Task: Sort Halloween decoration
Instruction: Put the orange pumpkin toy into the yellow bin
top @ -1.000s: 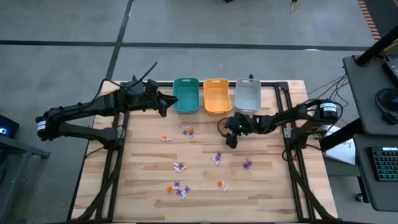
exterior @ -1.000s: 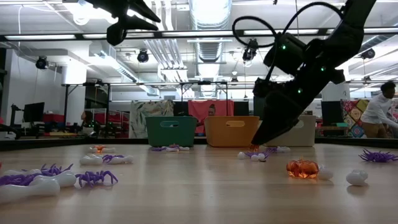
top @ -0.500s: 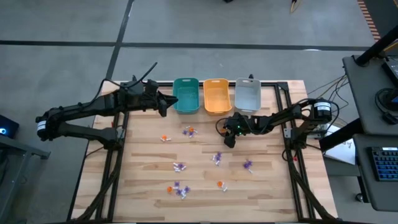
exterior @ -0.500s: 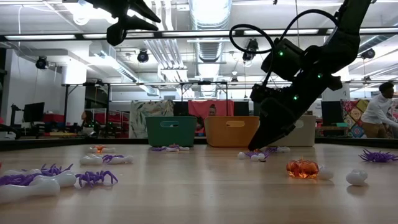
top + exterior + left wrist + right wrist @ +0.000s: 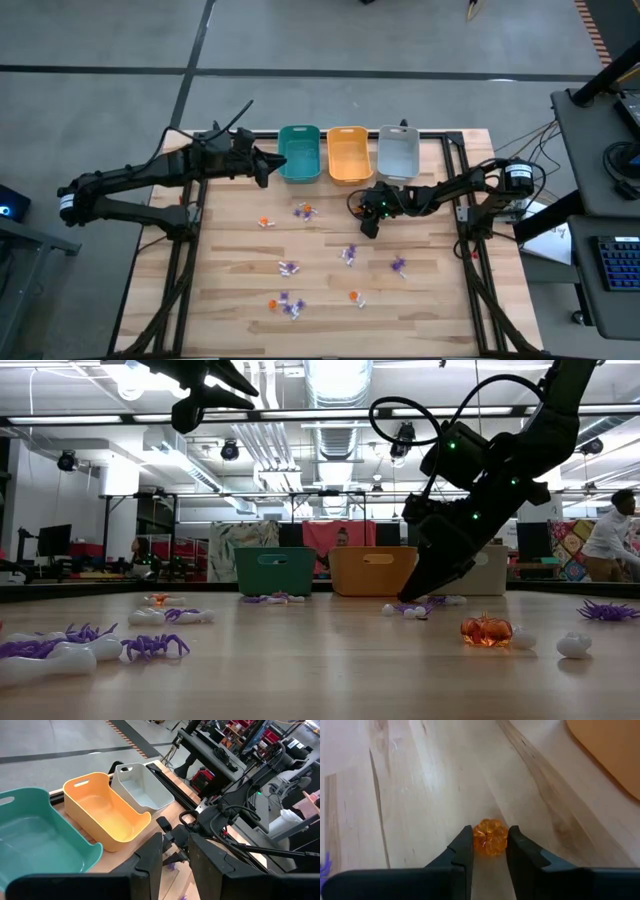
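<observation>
The right hand (image 5: 489, 851) is down at the tabletop (image 5: 440, 300) with its two fingers pressed against either side of a small orange pumpkin trinket (image 5: 490, 837); in the right wrist view the trinket sits squarely between the fingertips, touching both, so the hand is closed on it. From above, that hand (image 5: 369, 229) lies just in front of the row of bins, and the orange bin (image 5: 348, 154) stands at about 11 o'clock from it, near; the grey bin (image 5: 397, 152) is at about 1 o'clock and the teal bin (image 5: 299, 153) farther round toward 10 o'clock. The trinket is round, with no long axis to speak of, so the way the fingers straddle it should not matter much. If orange goes with orange, the carry is a short lift up and away toward 11 o'clock. The left hand (image 5: 175, 859) hovers high above the tabletop beside the teal bin, fingers a little apart and empty. The other trinkets (image 5: 289, 268), purple, white and orange, lie scattered between about 5 and 9 o'clock from the right hand.
</observation>
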Robot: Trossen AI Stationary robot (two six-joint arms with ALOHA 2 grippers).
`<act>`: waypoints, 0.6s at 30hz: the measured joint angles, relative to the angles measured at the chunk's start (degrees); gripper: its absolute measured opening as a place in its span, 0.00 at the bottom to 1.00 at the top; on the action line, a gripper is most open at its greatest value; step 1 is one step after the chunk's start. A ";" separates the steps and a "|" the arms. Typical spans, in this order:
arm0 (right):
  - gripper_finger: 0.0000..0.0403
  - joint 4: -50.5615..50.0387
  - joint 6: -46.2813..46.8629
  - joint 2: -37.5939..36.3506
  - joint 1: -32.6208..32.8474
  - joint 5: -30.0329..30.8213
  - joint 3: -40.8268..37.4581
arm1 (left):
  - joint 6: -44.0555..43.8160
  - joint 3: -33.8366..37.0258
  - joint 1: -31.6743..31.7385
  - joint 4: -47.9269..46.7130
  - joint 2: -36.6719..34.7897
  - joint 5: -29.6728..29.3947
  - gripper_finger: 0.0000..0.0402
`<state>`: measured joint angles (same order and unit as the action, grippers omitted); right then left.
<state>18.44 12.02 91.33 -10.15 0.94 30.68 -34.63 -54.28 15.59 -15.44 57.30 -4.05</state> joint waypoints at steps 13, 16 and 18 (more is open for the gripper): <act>0.21 -3.29 5.07 -8.47 0.04 -4.87 0.02 | -0.48 0.00 0.00 1.05 0.00 -0.02 0.19; 0.21 -8.41 6.90 -12.34 0.04 -6.21 1.65 | -0.46 0.00 0.04 2.77 0.00 -0.02 0.19; 0.22 -12.01 7.51 -14.87 0.04 -6.32 3.29 | -0.46 -0.02 0.04 3.87 0.00 -0.04 0.19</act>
<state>6.44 19.53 76.46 -10.11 -5.38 33.98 -35.09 -54.30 15.64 -11.57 57.30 -4.10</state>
